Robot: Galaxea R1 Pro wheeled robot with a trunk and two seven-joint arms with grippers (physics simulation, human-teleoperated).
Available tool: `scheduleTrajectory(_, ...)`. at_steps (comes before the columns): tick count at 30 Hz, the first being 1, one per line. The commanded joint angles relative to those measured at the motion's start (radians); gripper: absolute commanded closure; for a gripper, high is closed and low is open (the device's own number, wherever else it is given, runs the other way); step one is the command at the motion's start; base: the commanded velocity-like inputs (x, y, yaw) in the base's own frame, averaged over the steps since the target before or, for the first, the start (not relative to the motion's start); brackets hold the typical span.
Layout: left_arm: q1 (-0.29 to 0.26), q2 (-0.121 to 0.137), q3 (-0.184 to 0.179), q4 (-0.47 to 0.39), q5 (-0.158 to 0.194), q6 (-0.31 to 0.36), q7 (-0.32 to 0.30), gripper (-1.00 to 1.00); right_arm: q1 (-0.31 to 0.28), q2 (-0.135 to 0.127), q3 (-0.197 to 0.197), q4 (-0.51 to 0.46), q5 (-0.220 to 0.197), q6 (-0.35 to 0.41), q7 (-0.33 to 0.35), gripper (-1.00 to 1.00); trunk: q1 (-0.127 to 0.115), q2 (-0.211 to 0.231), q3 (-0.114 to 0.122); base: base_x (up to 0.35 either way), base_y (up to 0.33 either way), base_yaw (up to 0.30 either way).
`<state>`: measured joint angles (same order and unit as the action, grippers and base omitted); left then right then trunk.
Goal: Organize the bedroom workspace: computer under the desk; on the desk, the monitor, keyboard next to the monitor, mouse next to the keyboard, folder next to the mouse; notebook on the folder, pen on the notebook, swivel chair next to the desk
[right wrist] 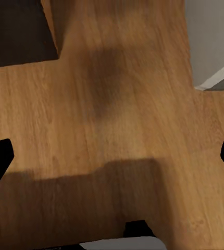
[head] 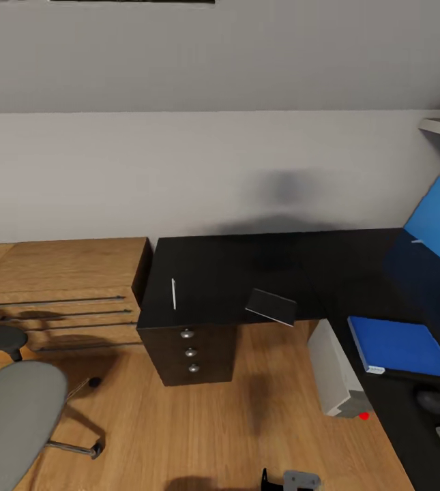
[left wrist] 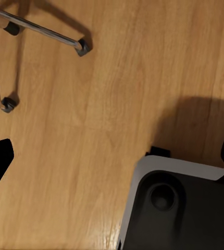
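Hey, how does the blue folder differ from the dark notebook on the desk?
The folder is bright blue with white page edges; the notebook is dark grey-black. The folder is clearly larger than the notebook. The folder lies fully on the desk near the mouse, while the notebook sits at the front edge, one corner poking past it. Both are flat rectangles lying face up on the same black top.

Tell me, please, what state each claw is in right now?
Left claw: open, holding nothing, over the wood floor.
Right claw: open, holding nothing, also over floor.
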<state>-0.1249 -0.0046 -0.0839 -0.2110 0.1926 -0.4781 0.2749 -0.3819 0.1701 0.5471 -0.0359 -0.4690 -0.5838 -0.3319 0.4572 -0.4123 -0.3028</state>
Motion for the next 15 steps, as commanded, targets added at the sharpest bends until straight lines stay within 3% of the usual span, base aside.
scheduleTrajectory(1,-0.001,0.000,-0.009,0.001,0.008,-0.003,0.004,-1.00,0.000,0.002,0.008,0.001,0.001,-0.003,-0.006,-1.00,0.001,-0.002,-0.001,0.000,0.305,0.240)
scheduleTrajectory(6,-0.001,0.000,-0.010,0.001,0.007,-0.002,0.004,-1.00,0.000,0.004,0.008,0.001,0.011,-0.004,-0.006,-1.00,0.001,-0.002,0.001,0.000,0.142,0.260)
scheduleTrajectory(15,-0.001,0.000,-0.009,0.001,0.007,-0.002,0.004,-1.00,0.001,0.004,0.008,0.002,0.013,-0.003,-0.006,-1.00,0.001,-0.002,0.002,0.000,0.013,0.276)
